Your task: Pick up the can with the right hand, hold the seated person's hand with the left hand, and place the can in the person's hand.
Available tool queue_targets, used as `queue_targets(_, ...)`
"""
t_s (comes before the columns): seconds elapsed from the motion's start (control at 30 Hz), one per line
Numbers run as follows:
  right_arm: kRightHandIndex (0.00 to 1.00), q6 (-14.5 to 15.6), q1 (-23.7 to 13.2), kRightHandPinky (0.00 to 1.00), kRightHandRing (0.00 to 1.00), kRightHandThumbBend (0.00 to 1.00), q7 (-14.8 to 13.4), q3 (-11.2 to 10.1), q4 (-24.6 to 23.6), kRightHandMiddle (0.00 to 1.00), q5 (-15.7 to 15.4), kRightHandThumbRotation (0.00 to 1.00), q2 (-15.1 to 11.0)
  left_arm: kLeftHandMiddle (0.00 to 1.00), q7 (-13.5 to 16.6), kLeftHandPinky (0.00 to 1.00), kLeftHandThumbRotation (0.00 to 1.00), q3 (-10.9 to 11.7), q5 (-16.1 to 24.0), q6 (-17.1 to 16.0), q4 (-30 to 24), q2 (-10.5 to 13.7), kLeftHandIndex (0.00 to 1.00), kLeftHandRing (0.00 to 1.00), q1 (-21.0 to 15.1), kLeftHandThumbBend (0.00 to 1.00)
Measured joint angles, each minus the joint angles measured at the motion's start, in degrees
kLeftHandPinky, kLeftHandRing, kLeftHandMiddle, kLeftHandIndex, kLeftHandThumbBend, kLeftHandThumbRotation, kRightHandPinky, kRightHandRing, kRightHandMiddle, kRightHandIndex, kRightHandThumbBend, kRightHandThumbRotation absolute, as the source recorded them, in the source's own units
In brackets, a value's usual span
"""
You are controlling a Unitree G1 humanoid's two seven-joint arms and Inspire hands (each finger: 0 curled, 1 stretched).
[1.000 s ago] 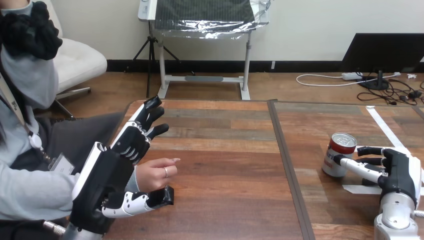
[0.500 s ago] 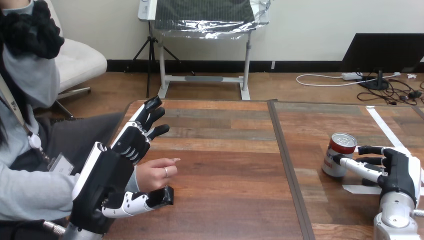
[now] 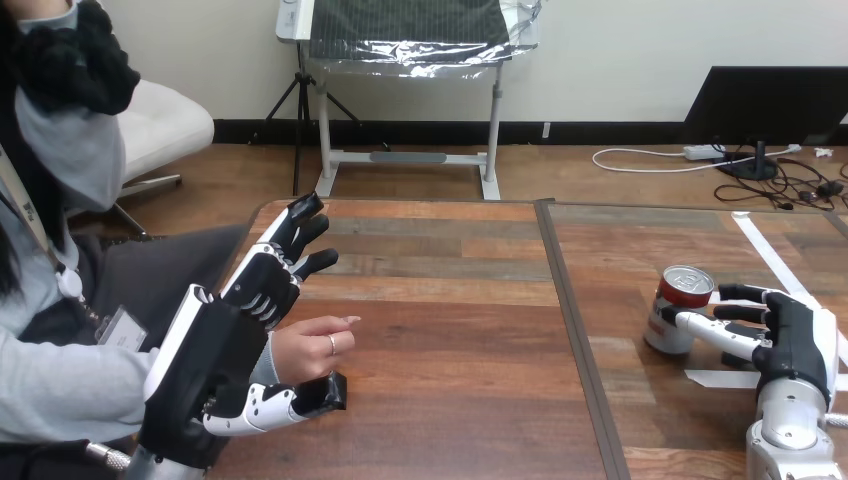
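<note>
Red-and-silver metal can [image 3: 682,305] stands near the worktop's [image 3: 450,330] right edge, your right hand's [image 3: 795,345] half-curled fingers [image 3: 745,294] at its side. Your left hand [image 3: 218,350] is spread open beside the person's hand [image 3: 310,350].

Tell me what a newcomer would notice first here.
First, the robot's left hand at the view's left, its straight fingers and thumb on either side of the seated person's hand, over the wooden table. Then the red-topped can, upright at the right, with the right hand half open beside it, thumb at its side.
</note>
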Motion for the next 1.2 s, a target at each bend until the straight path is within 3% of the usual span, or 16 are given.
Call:
queue_targets(0.43,0.92,0.5,-0.2,0.69,0.81,1.0,2.1,1.7,-0.1,0.87,-1.4,0.22,-0.7,0.99,-0.2,0.88,0.45,1.0,0.0,0.0,0.2,0.0,0.94,0.96,0.0,1.0)
queue_targets(0.57,0.95,0.5,-0.3,0.61,0.75,1.0,2.7,2.0,-0.1,0.82,-2.0,0.27,-1.0,0.99,-0.4,0.88,0.44,1.2,-0.1,0.0,0.2,0.0,0.94,0.96,0.0,1.0)
queue_targets(0.73,0.99,0.6,-0.4,0.59,0.78,1.0,3.0,3.0,-0.1,0.83,-2.8,0.33,-1.3,0.99,-0.8,0.89,0.43,1.5,-0.2,0.0,0.2,0.0,0.94,0.96,0.0,1.0)
queue_targets(0.83,0.99,0.7,-0.5,0.62,0.83,1.0,3.2,3.6,-0.1,0.86,-3.4,0.36,-1.5,0.99,-1.1,0.89,0.43,1.6,-0.3,0.0,0.2,0.0,0.94,0.96,-0.1,1.0)
queue_targets(1.0,1.0,1.0,-0.7,0.76,0.94,1.0,4.2,3.9,-0.1,0.95,-3.9,0.38,-1.8,0.99,-1.2,0.89,0.43,1.7,-0.3,0.0,0.2,-0.1,0.94,0.96,-0.1,1.0)
queue_targets(1.2,1.0,1.0,-0.9,0.92,0.98,1.0,5.5,3.9,-0.1,0.99,-3.8,0.43,-2.1,0.99,-1.2,0.88,0.44,1.7,-0.3,0.0,0.2,-0.1,0.94,0.96,-0.1,1.0)
